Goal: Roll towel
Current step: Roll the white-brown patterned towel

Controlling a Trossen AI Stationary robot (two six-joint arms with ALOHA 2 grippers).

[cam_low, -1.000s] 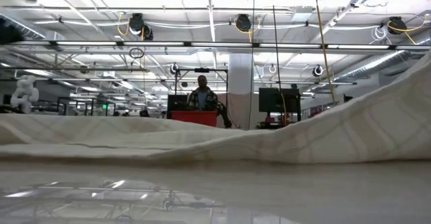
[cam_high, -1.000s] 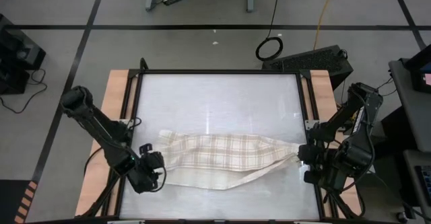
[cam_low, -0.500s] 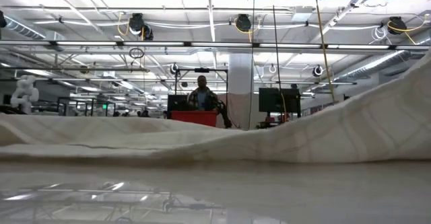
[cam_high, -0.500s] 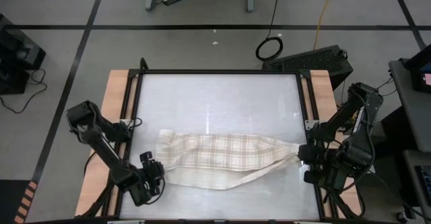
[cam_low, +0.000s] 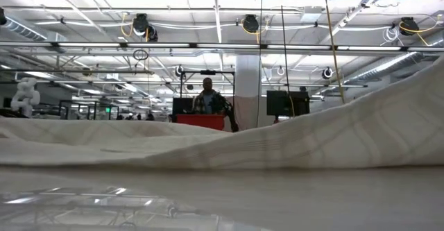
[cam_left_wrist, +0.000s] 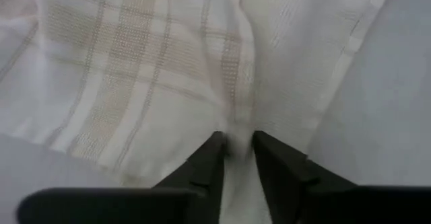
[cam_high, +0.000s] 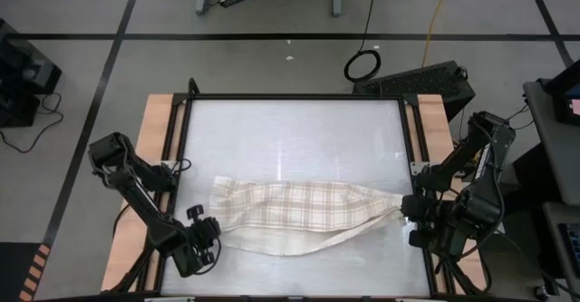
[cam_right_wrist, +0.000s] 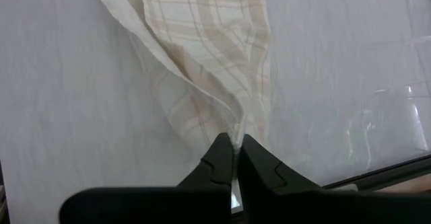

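The cream towel with tan plaid stripes (cam_high: 299, 211) lies bunched in a long band across the table's near half, from left to right. In the low view the towel (cam_low: 326, 137) rises toward the right. My left gripper (cam_high: 212, 230) is at the towel's left end, near the table's near-left corner, partly open around cloth. My right gripper (cam_high: 402, 209) is at the table's right edge, shut on the towel's narrow right end. Neither gripper shows in the low view. My left gripper has a bunched bit of the towel's left end (cam_left_wrist: 236, 138) between its two parted fingers (cam_left_wrist: 210, 158). It comes low from the near left. The cloth beyond the fingers lies spread on the table. My right gripper pinches the towel's gathered right end (cam_right_wrist: 234, 138) between its two fingers (cam_right_wrist: 221, 158), several layers drawn together. It comes from the table's right side, along the towel. The cloth fans out from the fingers across the table and is raised at this end.
The glossy white tabletop (cam_high: 290, 139) is bare over its far half. A dark frame rail (cam_high: 290, 96) and wooden side strips (cam_high: 156, 130) border it. A person (cam_low: 208, 99) stands far off in the room behind.
My left gripper has drawn back a little toward the table's near-left corner, now partly open around the towel's left end, and its arm has folded back. The towel stays held up by my right gripper only.
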